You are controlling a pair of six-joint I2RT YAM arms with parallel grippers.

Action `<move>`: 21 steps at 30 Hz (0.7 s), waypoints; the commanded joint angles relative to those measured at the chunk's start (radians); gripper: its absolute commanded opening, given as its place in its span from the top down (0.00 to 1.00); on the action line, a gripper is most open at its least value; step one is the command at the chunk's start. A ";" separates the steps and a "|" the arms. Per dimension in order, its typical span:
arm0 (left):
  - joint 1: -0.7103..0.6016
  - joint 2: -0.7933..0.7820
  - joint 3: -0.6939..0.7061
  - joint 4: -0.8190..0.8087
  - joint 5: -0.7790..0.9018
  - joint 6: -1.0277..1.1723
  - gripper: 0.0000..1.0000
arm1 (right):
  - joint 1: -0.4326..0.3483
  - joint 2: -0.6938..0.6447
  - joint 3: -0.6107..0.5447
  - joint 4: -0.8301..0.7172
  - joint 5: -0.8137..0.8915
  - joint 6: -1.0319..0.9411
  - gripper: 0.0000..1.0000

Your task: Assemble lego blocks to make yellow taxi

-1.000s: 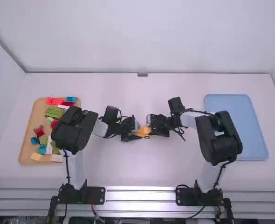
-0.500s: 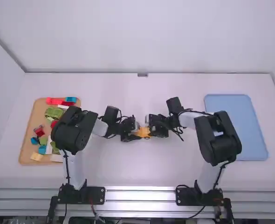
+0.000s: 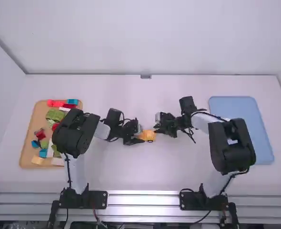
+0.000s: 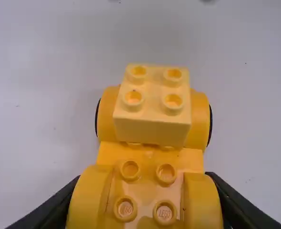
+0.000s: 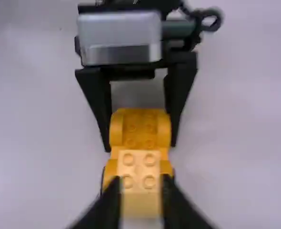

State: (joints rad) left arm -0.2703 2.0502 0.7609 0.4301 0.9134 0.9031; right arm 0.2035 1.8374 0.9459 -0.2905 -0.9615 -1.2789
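One yellow car (image 4: 149, 157), lengthwise left-to-right, block (image 4: 152, 130) end rightward

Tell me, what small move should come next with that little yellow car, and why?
Probably the right hand should press down on the pale yellow block. The block sits on one end of the darker yellow base, and I can't tell if it is fully seated. The left hand grips the other end, which should steady it, and the right hand is mostly shut, close by.

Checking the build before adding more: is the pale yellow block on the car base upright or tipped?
Upright: the pale yellow block sits on the car base with its four studs up.
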 commanded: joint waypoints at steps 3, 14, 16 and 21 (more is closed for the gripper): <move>-0.006 0.024 -0.024 -0.030 -0.066 -0.016 0.47 | 0.020 0.007 0.006 -0.003 -0.015 -0.030 1.00; -0.005 0.024 -0.026 -0.031 -0.066 -0.017 0.47 | 0.107 0.141 0.006 0.075 0.155 0.138 1.00; -0.005 0.024 -0.026 -0.029 -0.065 -0.016 0.48 | 0.118 0.145 0.006 0.079 0.186 0.154 1.00; -0.005 0.024 -0.026 -0.030 -0.065 -0.017 0.48 | 0.130 0.155 0.006 0.075 0.238 0.184 1.00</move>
State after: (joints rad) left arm -0.2703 2.0502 0.7609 0.4271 0.9165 0.9150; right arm 0.3286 1.9491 0.9646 -0.1982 -0.8482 -1.1316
